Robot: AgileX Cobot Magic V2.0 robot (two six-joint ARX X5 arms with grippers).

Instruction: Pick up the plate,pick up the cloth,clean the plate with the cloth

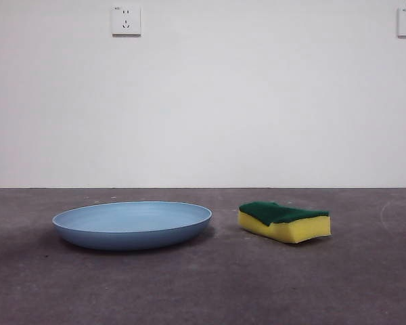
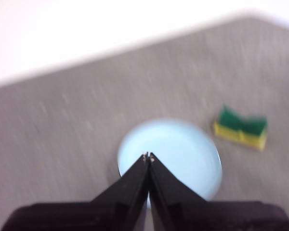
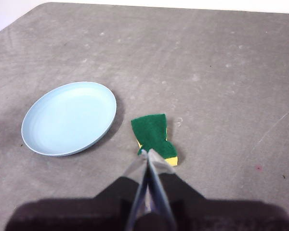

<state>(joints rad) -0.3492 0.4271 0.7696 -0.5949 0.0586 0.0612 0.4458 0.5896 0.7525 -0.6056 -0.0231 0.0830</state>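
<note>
Here the pale blue plate (image 1: 132, 225) lies beside the sponge (image 1: 285, 221) (green-topped, yellow); both grippers' jaws pressed together, empty.

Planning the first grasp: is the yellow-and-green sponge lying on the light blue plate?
No, the small yellow-and-green foam sponge rests on the grey table beside the round light blue plate, apart from it.
</note>
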